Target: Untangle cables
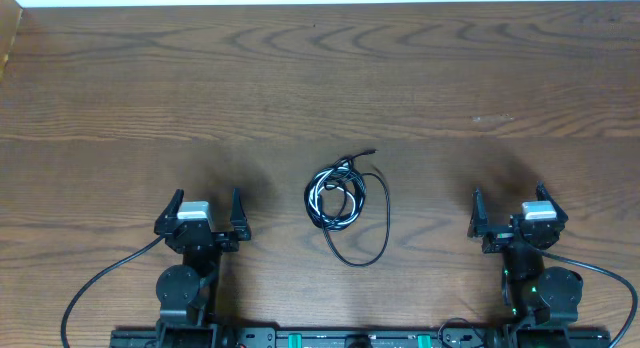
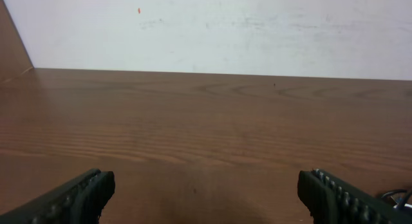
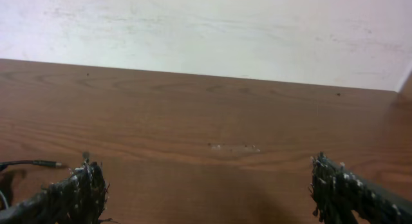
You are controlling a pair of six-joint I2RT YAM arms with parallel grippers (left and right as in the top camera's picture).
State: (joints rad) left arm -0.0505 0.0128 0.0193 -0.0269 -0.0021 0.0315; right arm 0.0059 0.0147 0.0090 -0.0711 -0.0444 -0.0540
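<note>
From overhead, a broad table (image 1: pixel 300 68) of dark brown wood with long, flowing grain was seen. The cables (image 1: pixel 340 196) were found near its middle, between the two arms and touched by neither. A white/grey cord (image 1: pixel 322 196) was wound into a small tight coil. A thin black cord (image 1: pixel 384 223) was tangled through it and thrown out in a larger, loose loop toward the near right (which strand lay over which could not be told). The left gripper (image 1: pixel 208 200) and the right gripper (image 1: pixel 508 202) were held well apart from the bundle, each with its jaws spread wide and nothing between them.

In the left wrist view, two dark ribbed fingers (image 2: pixel 93 188) were shown at the lower corners, far apart over bare wood. A sliver of cord (image 2: pixel 396 197) was glimpsed at the lower right edge. A scuffed off-white wall (image 2: pixel 225 24) was seen behind the table.

In the right wrist view, rough black pads (image 3: pixel 331 182) were likewise parted, and a slim plug (image 3: pixel 38 163) was seen lying flat at the left.
</note>
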